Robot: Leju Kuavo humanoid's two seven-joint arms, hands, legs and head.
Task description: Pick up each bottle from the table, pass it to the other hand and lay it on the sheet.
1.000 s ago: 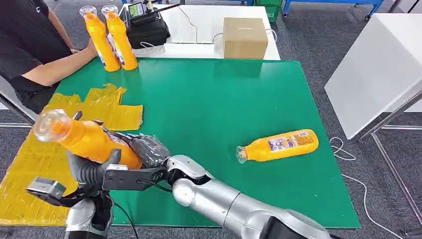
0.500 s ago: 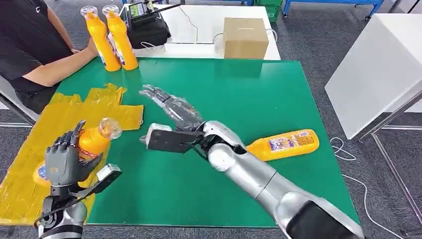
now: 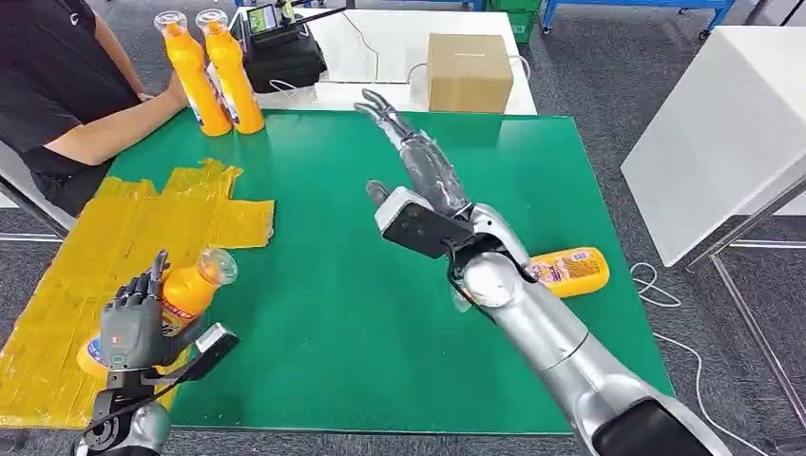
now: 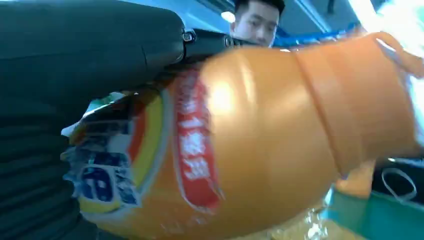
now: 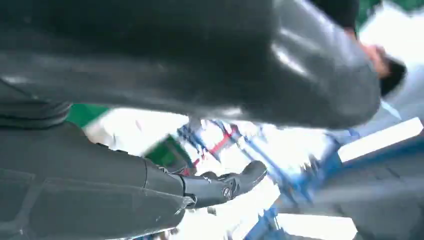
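Note:
My left hand (image 3: 131, 328) grips an orange bottle (image 3: 186, 290) low over the yellow sheet (image 3: 86, 285) at the table's near left, its clear cap pointing up and right. The left wrist view shows that same bottle (image 4: 240, 135) close up, label toward the camera. My right hand (image 3: 418, 161) is raised over the middle of the green table (image 3: 333, 313), fingers stretched out and empty. A second orange bottle (image 3: 570, 271) lies on its side at the right, partly hidden behind my right forearm. Two more orange bottles (image 3: 211, 71) stand upright at the far left corner.
A person in black sits at the far left, one hand (image 3: 173, 92) touching the standing bottles. A cardboard box (image 3: 468, 71) and a black device (image 3: 280, 47) sit on the white table behind. A white table (image 3: 722, 123) stands to the right.
My right hand let go of the bottle and swung up and right across the table. My left hand took the bottle and lowered it toward the sheet.

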